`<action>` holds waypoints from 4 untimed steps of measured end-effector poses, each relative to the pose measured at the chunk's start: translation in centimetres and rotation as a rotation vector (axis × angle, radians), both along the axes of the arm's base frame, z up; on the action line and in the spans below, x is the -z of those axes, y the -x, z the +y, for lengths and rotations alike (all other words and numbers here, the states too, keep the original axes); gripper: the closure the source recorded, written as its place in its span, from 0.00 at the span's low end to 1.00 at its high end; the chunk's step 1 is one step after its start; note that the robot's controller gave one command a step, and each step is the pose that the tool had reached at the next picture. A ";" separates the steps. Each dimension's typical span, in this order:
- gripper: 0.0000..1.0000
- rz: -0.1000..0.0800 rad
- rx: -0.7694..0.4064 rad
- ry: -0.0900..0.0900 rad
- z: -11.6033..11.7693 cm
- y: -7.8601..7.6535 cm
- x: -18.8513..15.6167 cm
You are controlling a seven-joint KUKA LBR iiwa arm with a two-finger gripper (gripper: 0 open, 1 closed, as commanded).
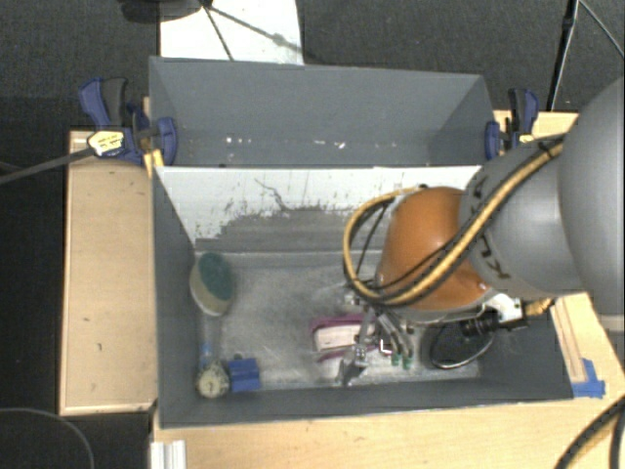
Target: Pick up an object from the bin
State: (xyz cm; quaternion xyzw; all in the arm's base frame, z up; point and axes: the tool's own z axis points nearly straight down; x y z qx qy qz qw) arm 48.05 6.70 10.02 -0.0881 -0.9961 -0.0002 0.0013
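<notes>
My gripper (pixel 363 353) hangs low over the bin floor, right of centre and near the front wall, under the orange wrist cover. A small pink and white object (pixel 335 335) lies right against its left side; its right end is hidden behind the gripper. Just to the right of the gripper a black ring-shaped thing (pixel 455 345) rests on the floor, partly covered by the arm.
A dish brush lies along the left wall, with its round green-grey head (pixel 212 282) toward the back and its clear handle ending at a blue piece (pixel 242 373) in the front left corner. The arm covers the bin's right side.
</notes>
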 end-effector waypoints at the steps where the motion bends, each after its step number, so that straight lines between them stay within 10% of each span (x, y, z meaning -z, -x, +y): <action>1: 0.00 -0.013 0.024 -0.001 -0.5 0.0 2.8; 2: 0.00 -0.009 0.025 -0.001 -0.4 -0.2 2.7; 3: 1.00 -0.022 0.028 -0.002 -0.4 -0.6 2.4; 4: 1.00 -0.011 0.024 -0.001 -0.4 -0.8 -5.2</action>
